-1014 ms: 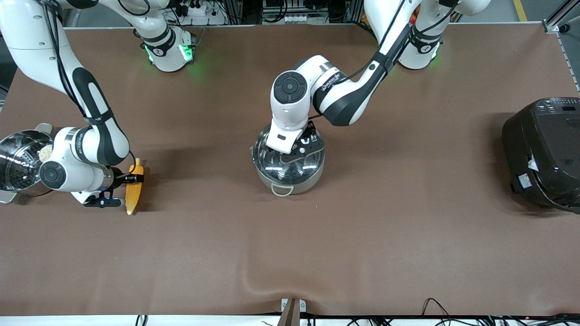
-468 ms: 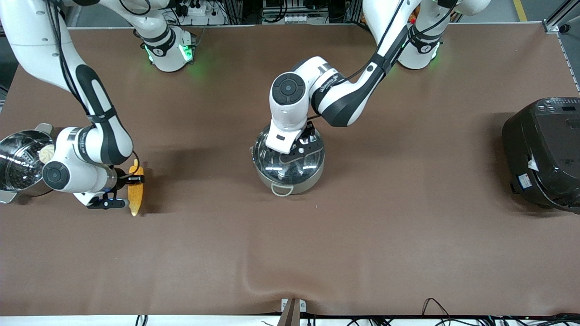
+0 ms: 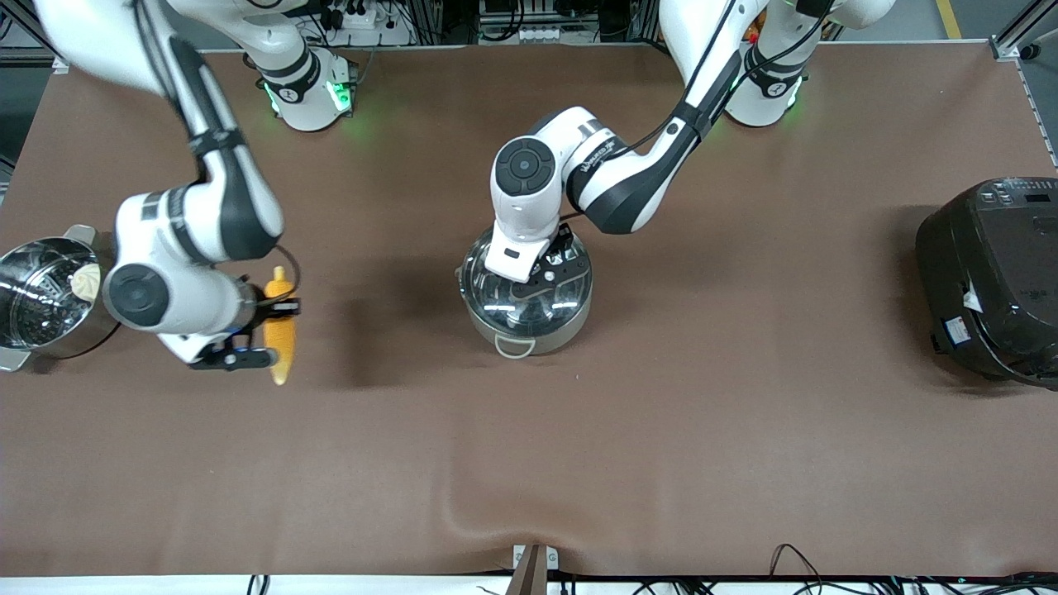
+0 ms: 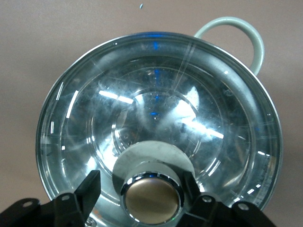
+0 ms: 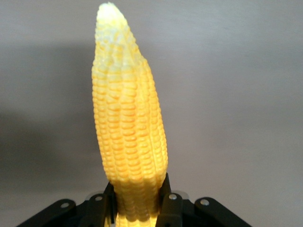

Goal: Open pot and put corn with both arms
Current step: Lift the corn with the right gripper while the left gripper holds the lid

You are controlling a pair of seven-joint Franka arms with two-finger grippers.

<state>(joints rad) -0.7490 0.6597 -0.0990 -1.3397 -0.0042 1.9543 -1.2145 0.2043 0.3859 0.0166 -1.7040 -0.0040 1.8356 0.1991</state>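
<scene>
The right gripper [image 3: 277,324] is clenched on the corn [image 3: 280,335] near its thick end and holds it up over the bare brown bench [image 3: 744,430], between the steamer pan [image 3: 37,302] and the pot [image 3: 526,297]. Gripping near the stub keeps the cob's long taper hanging free, which I'd guess lets it be lowered tip first into the pot once there is an opening. In the right wrist view the fingers [image 5: 163,201] press both sides of the cob, and the kernels run in neat bumpy rows, waxy yellow-orange fading to a pale tip.

The pot sits near the middle of the bench with its lid [image 3: 526,281] on, so nothing can go in yet. The left gripper [image 3: 541,268] is down over the lid, its fingers [image 4: 90,187] standing on either side of the knob [image 4: 152,198]. They look spread, with a visible gap on one side, so I judge it released and not yet gripping. The knob is the only sensible handhold: a smooth, rounded, coppery button on a pale collar, while the glass dome around it is slick, scuffed and full of glare. The pot body is painted cream-grey with a pale loop handle [image 3: 514,345] facing the camera.

A black rice cooker [image 3: 992,277] sits unused at the left arm's end.
</scene>
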